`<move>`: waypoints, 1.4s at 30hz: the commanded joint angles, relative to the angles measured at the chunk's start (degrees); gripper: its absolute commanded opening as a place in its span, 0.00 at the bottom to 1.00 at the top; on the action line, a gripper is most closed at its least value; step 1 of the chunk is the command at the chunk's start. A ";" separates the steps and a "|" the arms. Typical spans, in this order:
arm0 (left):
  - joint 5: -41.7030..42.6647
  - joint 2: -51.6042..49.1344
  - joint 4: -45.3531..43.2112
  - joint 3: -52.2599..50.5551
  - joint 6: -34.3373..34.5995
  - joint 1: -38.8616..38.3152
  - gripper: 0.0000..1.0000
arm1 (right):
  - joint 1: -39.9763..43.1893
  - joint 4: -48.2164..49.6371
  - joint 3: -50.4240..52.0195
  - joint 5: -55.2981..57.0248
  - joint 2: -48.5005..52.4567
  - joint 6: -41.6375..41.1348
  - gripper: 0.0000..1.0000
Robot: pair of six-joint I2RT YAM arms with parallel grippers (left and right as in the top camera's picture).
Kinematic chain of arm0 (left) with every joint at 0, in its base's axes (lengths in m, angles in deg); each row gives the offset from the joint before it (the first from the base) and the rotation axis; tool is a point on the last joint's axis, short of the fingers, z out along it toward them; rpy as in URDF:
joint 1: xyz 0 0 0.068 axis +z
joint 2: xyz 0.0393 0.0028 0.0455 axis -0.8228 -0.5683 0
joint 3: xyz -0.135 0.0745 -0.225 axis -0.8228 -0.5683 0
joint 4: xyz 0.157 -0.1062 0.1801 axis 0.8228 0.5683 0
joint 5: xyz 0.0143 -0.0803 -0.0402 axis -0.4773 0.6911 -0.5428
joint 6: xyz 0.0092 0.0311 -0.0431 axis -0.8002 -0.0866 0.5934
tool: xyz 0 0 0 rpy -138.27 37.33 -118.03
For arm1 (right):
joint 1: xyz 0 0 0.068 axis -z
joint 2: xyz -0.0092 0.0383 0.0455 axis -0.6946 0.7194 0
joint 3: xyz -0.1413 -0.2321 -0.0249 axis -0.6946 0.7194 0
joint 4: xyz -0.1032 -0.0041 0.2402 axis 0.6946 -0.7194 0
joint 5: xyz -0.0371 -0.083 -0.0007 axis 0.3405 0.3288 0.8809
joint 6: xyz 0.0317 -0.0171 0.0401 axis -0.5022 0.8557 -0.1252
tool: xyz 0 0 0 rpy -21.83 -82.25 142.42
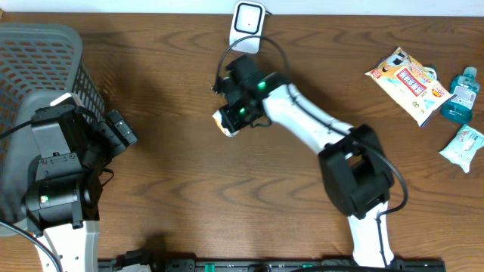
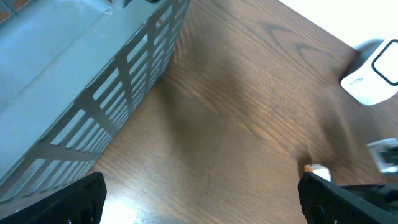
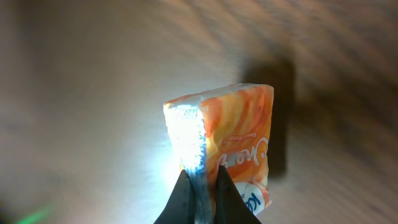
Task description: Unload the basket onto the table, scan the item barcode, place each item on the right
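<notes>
Across the brown wooden table [image 1: 166, 91], the grey slatted basket [image 1: 45, 60] fills the far left side, and the left arm sits parked just beside it. The left gripper [image 1: 121, 134] is empty, jaws spread wide, holding nothing. The right arm reaches from the near edge toward table centre. The white scanner [image 1: 248, 23] stands at the far edge, near the middle. The right gripper [image 3: 202, 186] is pinched tight on the crimped seam of an orange packet [image 3: 230, 137], which is the task item. The packet sits near table centre, a little in front of the scanner. A snack bag [image 1: 408, 83], a blue bottle [image 1: 460, 94] and a small pale packet [image 1: 463, 145] lie well apart at the right side, untouched. Progress looks early to middle: the item is gripped, but it is not yet presented to the scanner, so turning the barcode to the scanner face and getting the read are left. No barcode shows in any view. Glare from the wrist light washes out the seam, and the fingers cut off the printed text. From overhead the gripper covers most of the packet, so whether it rests on the wood or hangs just clear cannot be told. The left wrist view shows the scanner sharply but cropped by the frame edge.
</notes>
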 commanded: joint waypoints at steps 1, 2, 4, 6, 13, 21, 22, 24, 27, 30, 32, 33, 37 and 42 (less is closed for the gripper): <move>-0.70 -0.09 0.02 0.31 0.50 0.35 0.98 | 4.55 0.15 1.60 -23.76 -1.84 -0.76 0.01; -0.70 -0.09 0.02 0.31 0.50 0.35 0.98 | 5.55 0.33 2.29 -25.73 -1.84 -0.74 0.01; -0.70 -0.09 0.02 0.31 0.50 0.35 0.98 | 7.37 0.74 3.87 -28.24 -1.84 -0.76 0.01; -0.70 -0.09 0.02 0.31 0.50 0.35 0.98 | 9.18 1.68 6.29 -30.03 -1.84 -0.79 0.01; -0.70 -0.09 0.02 0.31 0.50 0.35 0.98 | 14.40 4.68 14.53 -29.68 -1.84 -0.79 0.01; -0.70 -0.09 0.02 0.31 0.50 0.35 0.98 | 17.40 1.70 15.08 -5.11 -1.86 -4.39 0.27; -0.70 -0.09 0.02 0.31 0.50 0.35 0.98 | 17.70 1.07 14.82 -4.26 -1.86 -4.39 0.29; -0.70 -0.09 0.02 0.31 0.50 0.35 0.98 | 18.21 -0.13 13.92 -3.82 -1.86 -4.35 0.31; -0.70 -0.09 0.02 0.31 0.50 0.35 0.98 | 18.75 -2.54 11.61 -3.87 -1.88 -4.24 0.33; -0.70 -0.09 0.02 0.31 0.50 0.35 0.98 | 18.75 -4.94 9.03 -5.20 -1.88 -2.12 0.33; -0.70 -0.09 0.02 0.31 0.50 0.35 0.98 | 18.47 -5.73 7.78 -7.93 -1.88 -0.33 0.36; -0.70 -0.09 0.02 0.31 0.50 0.35 0.98 | 18.29 -5.66 7.61 -9.27 -1.88 0.20 0.41; -0.70 -0.09 0.02 0.31 0.50 0.35 0.98 | 17.25 -5.44 7.67 -11.15 -1.88 0.44 0.50; -0.70 -0.09 0.04 0.31 0.50 0.35 0.98 | 15.19 -5.09 8.07 -10.58 -1.86 1.86 0.57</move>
